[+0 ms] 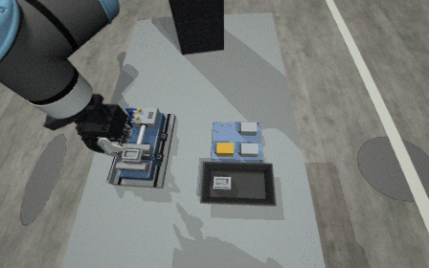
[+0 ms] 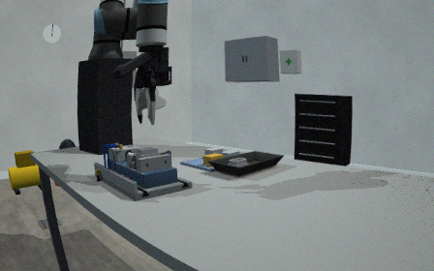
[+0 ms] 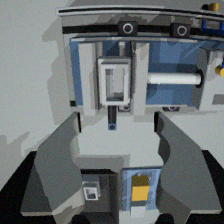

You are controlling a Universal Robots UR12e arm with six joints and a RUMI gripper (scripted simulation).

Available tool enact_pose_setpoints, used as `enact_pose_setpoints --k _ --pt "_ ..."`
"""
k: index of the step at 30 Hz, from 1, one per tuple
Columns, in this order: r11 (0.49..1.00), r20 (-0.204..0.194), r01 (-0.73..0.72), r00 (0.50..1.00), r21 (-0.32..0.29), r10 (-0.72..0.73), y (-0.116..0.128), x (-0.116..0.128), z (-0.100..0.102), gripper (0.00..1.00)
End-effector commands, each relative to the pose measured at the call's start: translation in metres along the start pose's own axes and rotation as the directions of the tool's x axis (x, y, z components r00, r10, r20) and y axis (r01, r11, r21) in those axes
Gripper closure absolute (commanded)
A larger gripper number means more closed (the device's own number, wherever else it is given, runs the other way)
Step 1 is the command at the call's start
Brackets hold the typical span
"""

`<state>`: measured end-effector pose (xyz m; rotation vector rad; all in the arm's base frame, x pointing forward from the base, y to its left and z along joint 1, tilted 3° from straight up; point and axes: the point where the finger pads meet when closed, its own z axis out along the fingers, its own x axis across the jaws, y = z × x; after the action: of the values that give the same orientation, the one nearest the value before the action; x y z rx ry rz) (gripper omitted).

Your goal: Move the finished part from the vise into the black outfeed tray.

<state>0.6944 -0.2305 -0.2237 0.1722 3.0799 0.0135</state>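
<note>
The finished part point(image 1: 131, 154), a grey block with a pocket on top, sits clamped between the jaws of the blue vise on the left of the table. It also shows in the wrist view point(image 3: 114, 80) near the top. My gripper point(image 2: 145, 112) hangs well above the vise, fingers pointing down, open and empty. In the wrist view the two fingers stand apart below the part. The black outfeed tray point(image 1: 237, 183) lies to the right of the vise and holds one finished part point(image 1: 221, 182) at its left end.
A blue fixture plate point(image 1: 237, 141) behind the tray carries two grey blocks and one yellow block point(image 1: 225, 148). A tall black pedestal point(image 1: 196, 24) stands at the far end of the table. Yellow cylinders point(image 2: 21, 175) stick out at the table's left edge.
</note>
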Motion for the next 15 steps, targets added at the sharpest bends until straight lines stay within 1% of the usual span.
enact_pose_setpoints --k 1,15 --pt "1.0 0.004 0.003 1.0 0.003 -0.003 0.0002 -0.0023 -0.0026 0.6" --pt "1.0 0.004 0.003 1.0 0.003 -0.003 0.0 -0.0029 0.0035 0.6"
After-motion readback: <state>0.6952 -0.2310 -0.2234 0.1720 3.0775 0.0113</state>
